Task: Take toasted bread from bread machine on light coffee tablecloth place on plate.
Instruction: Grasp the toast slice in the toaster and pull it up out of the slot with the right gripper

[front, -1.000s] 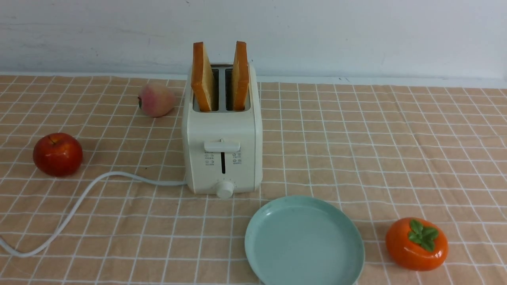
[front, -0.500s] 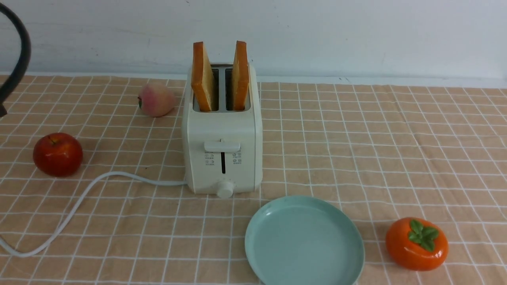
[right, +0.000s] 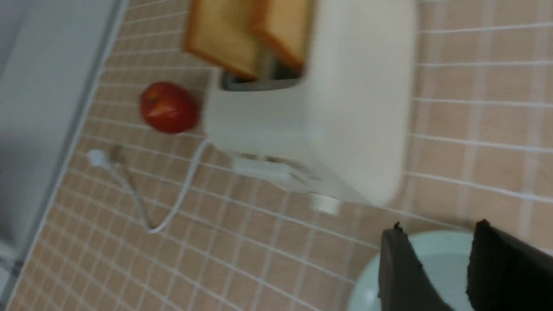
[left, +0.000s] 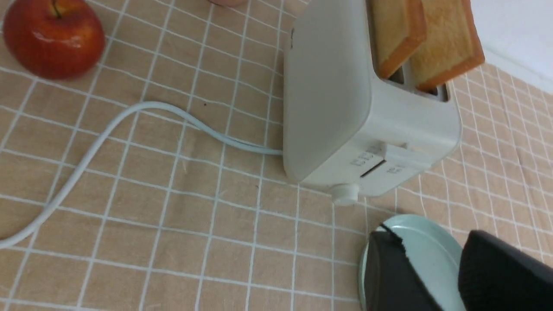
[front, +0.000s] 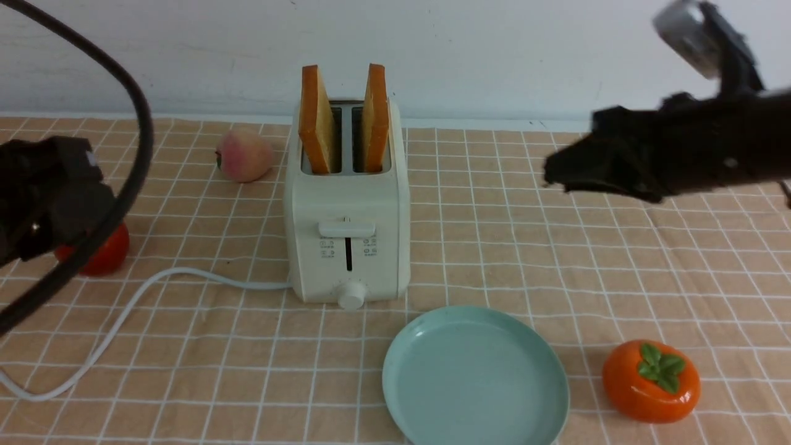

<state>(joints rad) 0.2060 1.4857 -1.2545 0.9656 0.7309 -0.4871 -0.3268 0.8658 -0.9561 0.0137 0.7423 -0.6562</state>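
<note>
Front view: two slices of toast (front: 316, 120) stand upright in the slots of the toaster (front: 346, 216), which sits mid-table on the checked tablecloth (front: 556, 259). Their thin crust edges face the robot, their broad faces look left and right, and their tops lean slightly apart. The right gripper (front: 556, 173) hovers at about the height of the slices, off to their right, and is the nearer of the two. The left gripper (left: 427, 248) hangs well out to the left, in front of an apple (left: 54, 36). Both wrist views show the fingers spread with nothing between them.

The plate (front: 476, 377) lies bare, near the toaster's front right corner but apart from it. The cloth between the right gripper and the toaster is open. On the left side a peach (front: 244, 154) sits near the toaster and the cord (front: 154, 281) trails away. A persimmon (front: 650, 380) sits right of the plate, apart from it. The right slice looks the likelier first pick: lifted straight up out of its slot, then brought forward and down.
</note>
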